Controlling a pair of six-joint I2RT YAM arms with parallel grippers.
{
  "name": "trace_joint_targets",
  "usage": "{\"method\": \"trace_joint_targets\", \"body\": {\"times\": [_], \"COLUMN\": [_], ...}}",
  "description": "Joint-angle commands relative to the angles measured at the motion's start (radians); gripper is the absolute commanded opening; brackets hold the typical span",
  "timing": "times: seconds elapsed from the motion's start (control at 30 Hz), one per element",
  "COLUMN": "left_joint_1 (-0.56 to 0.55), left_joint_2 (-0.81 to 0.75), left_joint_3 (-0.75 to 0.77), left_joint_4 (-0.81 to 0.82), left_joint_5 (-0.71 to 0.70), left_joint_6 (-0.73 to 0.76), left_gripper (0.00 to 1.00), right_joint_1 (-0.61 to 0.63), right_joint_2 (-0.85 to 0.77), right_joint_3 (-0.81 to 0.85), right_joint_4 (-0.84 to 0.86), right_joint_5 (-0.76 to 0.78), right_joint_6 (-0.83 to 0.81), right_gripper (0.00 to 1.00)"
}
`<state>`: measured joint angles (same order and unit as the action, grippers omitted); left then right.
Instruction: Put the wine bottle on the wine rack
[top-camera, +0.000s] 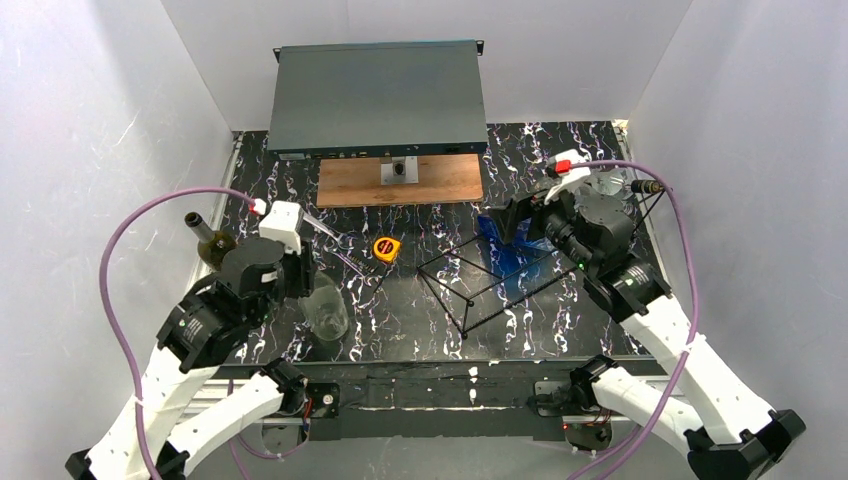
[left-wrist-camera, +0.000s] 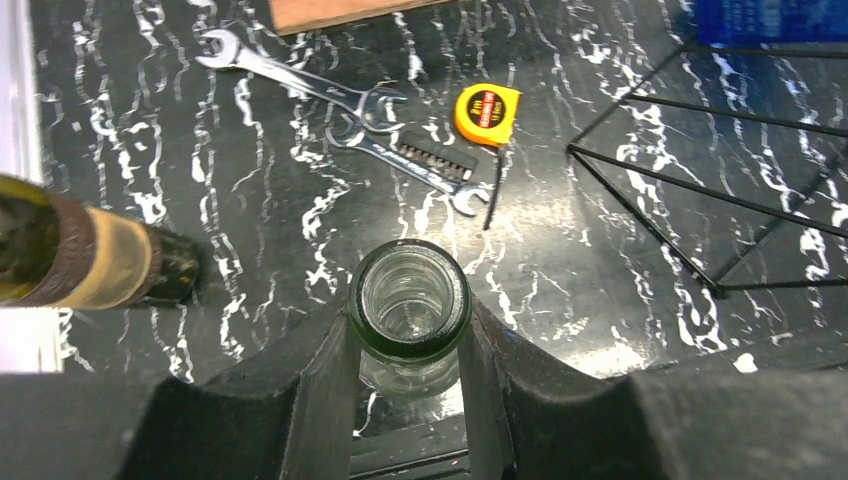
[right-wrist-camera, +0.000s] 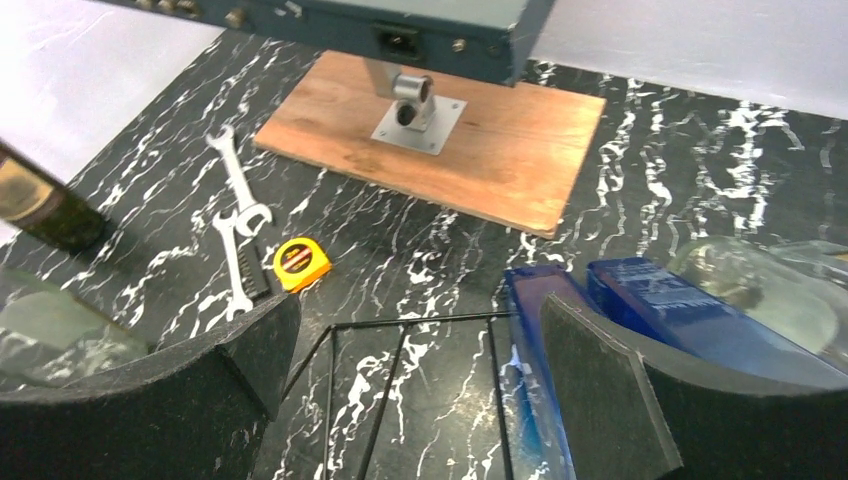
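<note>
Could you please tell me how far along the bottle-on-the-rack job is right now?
Done: the left claw is clamped on the neck of the upright clear bottle. In hand: that grip only; the bottle stands left of the wine rack, apart from it. Left: carrying it over and laying it on the rack. The right claw hangs open near the rack, holding nothing.

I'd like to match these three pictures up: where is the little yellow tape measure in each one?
Top view: tape measure mid-table, just below the wooden board.
Left wrist view: tape measure upper middle, right of the wrenches.
Right wrist view: tape measure left of centre, beside the wrenches.
Shared landmark: the wooden board.
</note>
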<state>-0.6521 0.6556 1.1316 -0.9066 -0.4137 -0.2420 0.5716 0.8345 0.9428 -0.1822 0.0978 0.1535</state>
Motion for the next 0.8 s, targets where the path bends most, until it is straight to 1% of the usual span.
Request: {"method": "trace_joint_targets", "body": {"times": [0.0,0.2,0.3,0.43,0.53,0.6,0.67,0.77], "left_joint_1": [-0.003,-0.002,-0.003,-0.003,-0.003,-0.002,-0.003,-0.002], "left_joint_2": [0.005,0.061,0.074,0.057,0.041,0.040,0.046,0.057], "left_joint_3": [0.050,0.053,0.031,-0.024,-0.063,-0.079,-0.088,-0.104], "left_joint_4": [0.181,0.230,0.262,0.330,0.360,0.365,0.365,0.369], "left_joint_5": [0.096,0.233,0.294,0.398,0.448,0.464,0.487,0.531], "left_joint_6": [0.026,-0.025,-0.038,0.000,0.058,0.081,0.090,0.088], "left_gripper": [0.00,0.00,0.00,0.00,0.00,0.00,0.00,0.00], "right_joint_1": [0.001,0.011,0.049,0.181,0.306,0.374,0.421,0.454], "right_joint_2": [0.038,0.083,0.104,0.157,0.220,0.263,0.292,0.313], "right_joint_3": [0.034,-0.004,-0.018,0.005,0.043,0.067,0.083,0.087], "right_joint_4": [0.071,0.201,0.238,0.247,0.246,0.251,0.250,0.257], "right_joint_5": [-0.142,-0.272,-0.303,-0.259,-0.212,-0.211,-0.211,-0.237], "right_joint_6": [0.017,0.110,0.117,0.065,0.010,-0.018,-0.046,-0.061], "right_gripper": [0.98,0.98,0.99,0.98,0.98,0.98,0.98,0.99]}}
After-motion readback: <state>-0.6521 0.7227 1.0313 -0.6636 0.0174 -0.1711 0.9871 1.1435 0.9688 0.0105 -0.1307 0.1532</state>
